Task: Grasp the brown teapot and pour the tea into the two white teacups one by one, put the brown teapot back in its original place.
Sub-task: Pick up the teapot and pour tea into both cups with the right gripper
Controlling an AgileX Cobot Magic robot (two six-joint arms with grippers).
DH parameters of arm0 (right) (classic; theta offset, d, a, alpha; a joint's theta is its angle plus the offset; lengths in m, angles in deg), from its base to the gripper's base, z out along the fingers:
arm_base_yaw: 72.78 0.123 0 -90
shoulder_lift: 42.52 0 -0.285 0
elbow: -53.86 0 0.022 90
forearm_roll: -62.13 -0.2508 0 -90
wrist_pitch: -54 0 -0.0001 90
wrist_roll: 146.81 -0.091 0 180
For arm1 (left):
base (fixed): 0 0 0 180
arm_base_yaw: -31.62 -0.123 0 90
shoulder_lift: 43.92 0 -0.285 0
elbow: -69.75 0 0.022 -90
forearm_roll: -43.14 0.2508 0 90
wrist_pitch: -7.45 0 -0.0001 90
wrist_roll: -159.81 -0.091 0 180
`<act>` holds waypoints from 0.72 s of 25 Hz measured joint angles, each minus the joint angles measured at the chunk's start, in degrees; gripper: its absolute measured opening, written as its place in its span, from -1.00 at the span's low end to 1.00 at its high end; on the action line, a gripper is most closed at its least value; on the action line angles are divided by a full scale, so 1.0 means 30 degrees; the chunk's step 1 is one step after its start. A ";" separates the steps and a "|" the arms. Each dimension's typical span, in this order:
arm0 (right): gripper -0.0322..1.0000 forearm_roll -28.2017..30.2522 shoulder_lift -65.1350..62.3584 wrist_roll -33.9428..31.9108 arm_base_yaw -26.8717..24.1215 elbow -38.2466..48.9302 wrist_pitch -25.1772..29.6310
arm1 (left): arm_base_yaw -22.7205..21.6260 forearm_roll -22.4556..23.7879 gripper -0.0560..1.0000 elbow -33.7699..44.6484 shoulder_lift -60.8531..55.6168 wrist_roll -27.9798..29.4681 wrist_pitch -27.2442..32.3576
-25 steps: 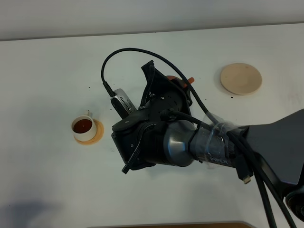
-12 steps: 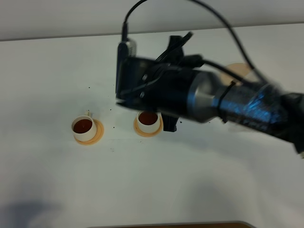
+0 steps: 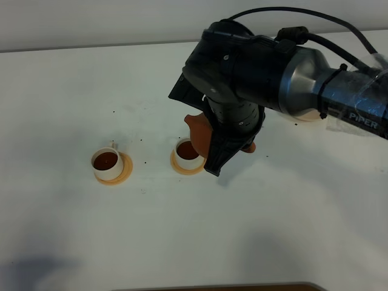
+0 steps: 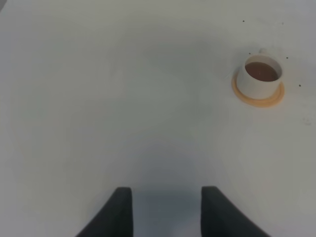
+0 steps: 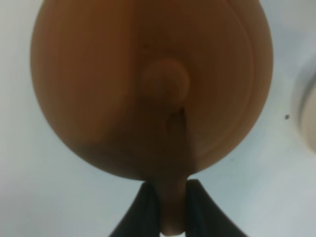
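Right wrist view: right hand (image 5: pixel 168 207) clamped on the straight handle of the brown teapot (image 5: pixel 148 89), lifted clear so it can travel; exterior high view: teapot beside near teacup (image 3: pixel 188 151), far teacup (image 3: pixel 105 162) on the surface (image 3: pixel 91 242), both holding tea; left hand (image 4: pixel 165 210) apart, idle.

Even soft light, blurred wrist close-up

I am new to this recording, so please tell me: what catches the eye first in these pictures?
The big black right arm fills the upper middle of the table, and its right gripper is shut on the handle of the brown teapot. Beside it, two white teacups with dark tea stand on orange coasters.
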 joint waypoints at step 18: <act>-0.68 -0.0949 -0.0220 -0.0766 -0.0805 0.3194 -0.4136 | 0.0000 0.0000 -0.20 0.0000 0.0000 0.0000 0.0000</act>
